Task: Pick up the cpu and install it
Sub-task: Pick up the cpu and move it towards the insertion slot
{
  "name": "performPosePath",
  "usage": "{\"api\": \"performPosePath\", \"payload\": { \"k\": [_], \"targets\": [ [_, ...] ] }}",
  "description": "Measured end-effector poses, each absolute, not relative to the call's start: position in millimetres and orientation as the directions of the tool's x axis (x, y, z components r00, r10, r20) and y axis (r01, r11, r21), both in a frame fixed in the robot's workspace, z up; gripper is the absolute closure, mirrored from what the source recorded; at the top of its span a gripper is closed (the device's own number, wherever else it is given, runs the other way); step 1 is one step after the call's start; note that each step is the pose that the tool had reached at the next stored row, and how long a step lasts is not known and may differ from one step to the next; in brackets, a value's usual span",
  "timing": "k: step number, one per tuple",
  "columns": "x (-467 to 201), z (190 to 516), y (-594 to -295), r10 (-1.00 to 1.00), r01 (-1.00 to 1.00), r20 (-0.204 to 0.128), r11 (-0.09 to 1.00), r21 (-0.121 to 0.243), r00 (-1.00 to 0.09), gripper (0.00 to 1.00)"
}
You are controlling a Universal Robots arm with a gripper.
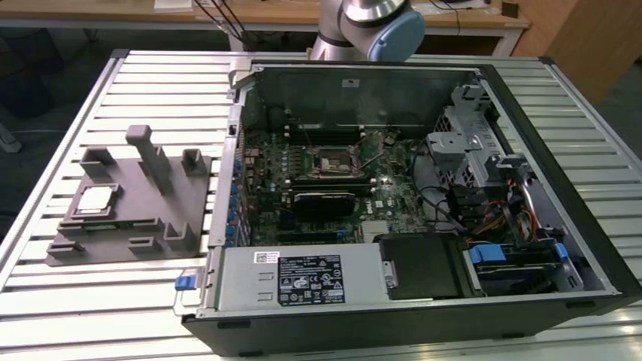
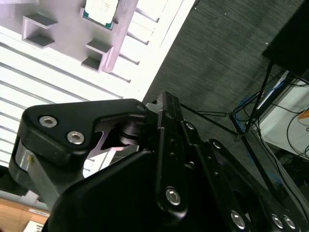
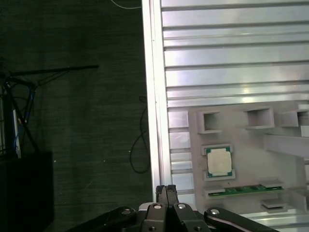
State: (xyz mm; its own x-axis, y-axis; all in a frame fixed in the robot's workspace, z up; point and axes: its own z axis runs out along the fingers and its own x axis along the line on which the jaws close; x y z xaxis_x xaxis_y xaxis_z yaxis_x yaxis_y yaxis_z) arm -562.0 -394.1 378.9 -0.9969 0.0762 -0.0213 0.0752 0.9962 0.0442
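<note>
Black links of the gripper [image 3: 166, 192] taper to jaws that we see pressed together with nothing between them, hanging above the table's edge. In the exterior view we find the arm [image 1: 366, 26], silver with a blue joint cap, rising behind the open computer case [image 1: 401, 301]. Ahead of the jaws and off to one side, clear of them, the cpu [image 3: 219, 162] lies flat in a recess of the grey fixture block [image 3: 251, 133], and a green memory stick [image 3: 244, 190] sits just beside it, nearer the jaws. The block rests on a slatted aluminium table [image 3: 231, 48]. To the jaws' other side we see dark carpeted floor [image 3: 87, 121] with loose cables [image 3: 140, 145]. Inside the case, the socket [image 1: 328, 162] sits on the motherboard, well apart from the cpu.
</note>
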Motion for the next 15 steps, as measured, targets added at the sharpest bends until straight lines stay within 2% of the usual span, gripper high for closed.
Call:
{"api": "performPosePath", "payload": {
  "k": [15],
  "targets": [
    [-543, 379, -394, 0.076, 0.075, -0.021, 0.996, 0.044, -0.997, 0.89]
  ]
}}
